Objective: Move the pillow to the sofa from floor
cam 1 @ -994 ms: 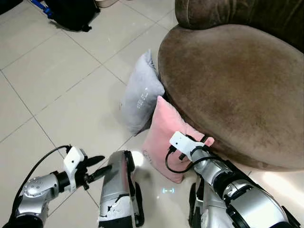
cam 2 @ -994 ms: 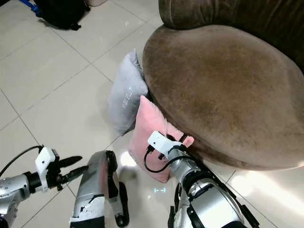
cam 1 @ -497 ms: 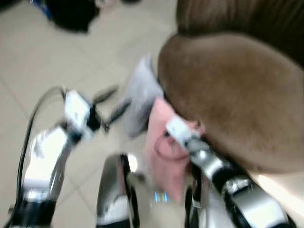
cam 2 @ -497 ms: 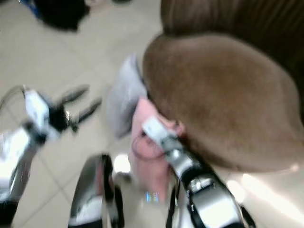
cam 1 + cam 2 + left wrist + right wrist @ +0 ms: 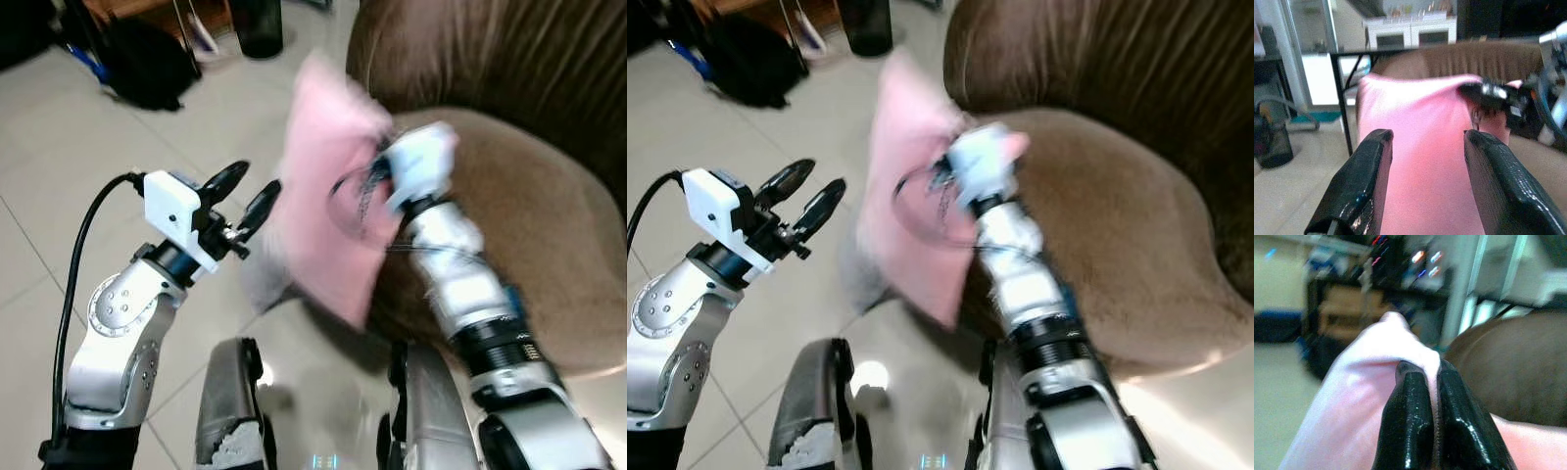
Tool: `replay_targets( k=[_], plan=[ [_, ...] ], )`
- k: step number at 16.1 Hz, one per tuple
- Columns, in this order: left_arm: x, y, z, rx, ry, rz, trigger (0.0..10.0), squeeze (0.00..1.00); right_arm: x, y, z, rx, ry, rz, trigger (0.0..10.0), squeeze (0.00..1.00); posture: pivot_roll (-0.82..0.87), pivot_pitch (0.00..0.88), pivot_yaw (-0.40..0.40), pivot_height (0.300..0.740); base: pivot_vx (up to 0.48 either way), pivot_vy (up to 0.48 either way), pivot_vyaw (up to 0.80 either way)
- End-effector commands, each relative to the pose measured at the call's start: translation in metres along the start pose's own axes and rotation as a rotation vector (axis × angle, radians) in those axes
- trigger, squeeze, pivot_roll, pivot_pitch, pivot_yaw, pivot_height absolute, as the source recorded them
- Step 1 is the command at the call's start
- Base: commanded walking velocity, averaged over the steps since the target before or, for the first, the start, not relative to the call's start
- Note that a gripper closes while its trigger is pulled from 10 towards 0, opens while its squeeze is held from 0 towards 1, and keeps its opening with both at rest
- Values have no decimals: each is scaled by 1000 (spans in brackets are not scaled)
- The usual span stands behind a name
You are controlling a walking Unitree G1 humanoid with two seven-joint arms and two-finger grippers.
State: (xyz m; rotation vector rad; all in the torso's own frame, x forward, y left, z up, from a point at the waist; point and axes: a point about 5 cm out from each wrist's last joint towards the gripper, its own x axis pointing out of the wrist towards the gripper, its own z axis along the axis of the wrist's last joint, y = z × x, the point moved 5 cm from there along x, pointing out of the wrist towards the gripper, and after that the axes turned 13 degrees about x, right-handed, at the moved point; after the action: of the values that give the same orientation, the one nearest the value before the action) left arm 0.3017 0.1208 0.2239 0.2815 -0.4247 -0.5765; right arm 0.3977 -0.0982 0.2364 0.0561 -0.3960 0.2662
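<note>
Filling the right of the scene, the brown sofa stands on the tiled floor. Before its seat edge the pink pillow hangs in the air, pinched at one edge between the closed fingers of the right pincer. Beside it, the left pincer hovers with fingers spread, holding nothing.

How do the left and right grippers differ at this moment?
The right gripper is shut on the pink pillow, pinching its edge; the left gripper is open and holds nothing. The right one carries the pillow lifted in front of the brown sofa; the left one faces the pillow's side. Both have two black fingers.
</note>
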Motion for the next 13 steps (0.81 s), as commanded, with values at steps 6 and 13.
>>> replay_targets(
  k=[6, 13],
  plan=[
    [3, 2, -27, 15, 190, 119, 10000, 0, -13, -60, 45, -33, -6, -255, 10000, 0, -55, 0, 47, 550, 0, 0, 0],
    [8, 21, -48, 102, 284, 250, 10000, 0, -23, -70, -5, 67, 185, -294, 10000, 0, -56, 0, 39, 550, 0, 0, 0]
  ],
)
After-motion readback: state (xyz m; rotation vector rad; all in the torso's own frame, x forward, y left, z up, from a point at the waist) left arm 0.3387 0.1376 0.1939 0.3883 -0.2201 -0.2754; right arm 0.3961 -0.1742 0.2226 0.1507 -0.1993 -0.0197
